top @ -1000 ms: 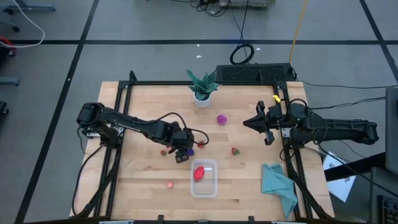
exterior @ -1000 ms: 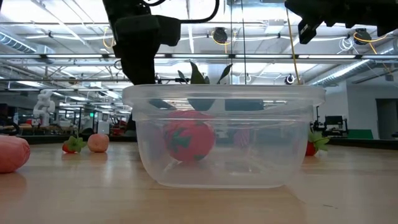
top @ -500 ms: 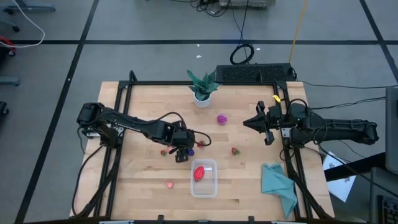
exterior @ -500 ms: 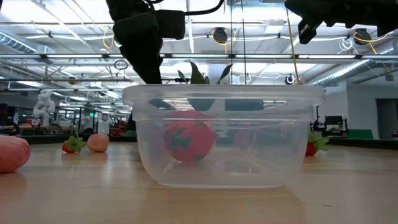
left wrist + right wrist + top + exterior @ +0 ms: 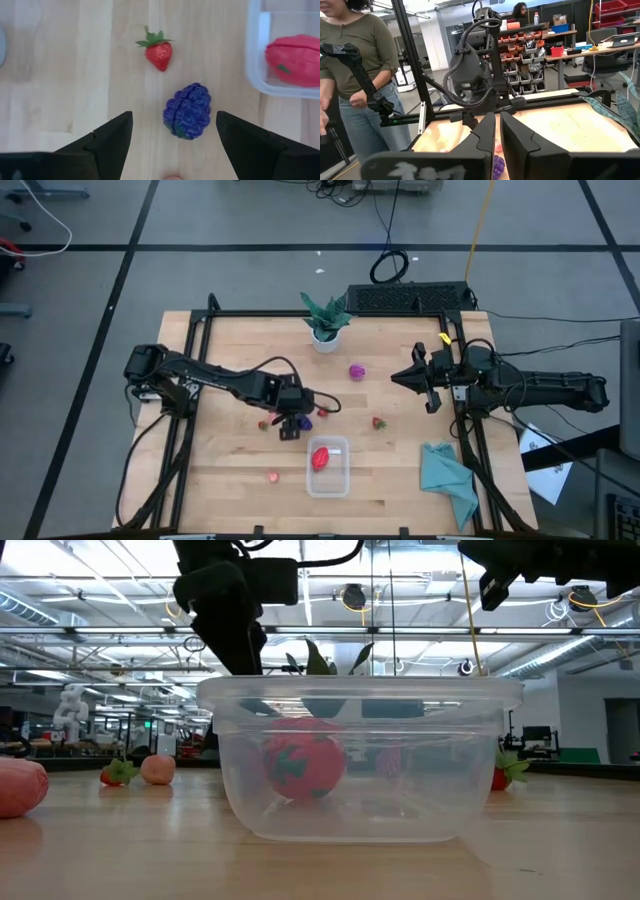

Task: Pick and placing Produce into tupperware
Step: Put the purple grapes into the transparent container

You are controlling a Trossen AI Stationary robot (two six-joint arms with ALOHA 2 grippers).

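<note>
The clear tupperware (image 5: 328,468) stands near the table's front edge with a red fruit (image 5: 320,457) inside. My left gripper (image 5: 291,427) hangs open, slanting down, just left of the tupperware's far end. In the left wrist view its fingers stand on either side of a dark purple berry (image 5: 187,111) that lies on the wood, and do not touch it. A strawberry (image 5: 159,50) lies just beyond the berry. A magenta fruit (image 5: 356,370), another strawberry (image 5: 378,422) and a pinkish piece (image 5: 273,476) also lie loose. My right gripper (image 5: 395,377) waits shut, raised at the right.
A green potted plant (image 5: 325,320) stands at the far edge, with a black keyboard-like box (image 5: 410,298) beside it. A teal cloth (image 5: 447,480) lies at the near right corner. A person (image 5: 355,75) stands beyond the table's near side, toward the left.
My left gripper has rolled about the line it points along while staying in place above the purple berry. Its fingers have stayed open. The produce and the tupperware have not moved.
</note>
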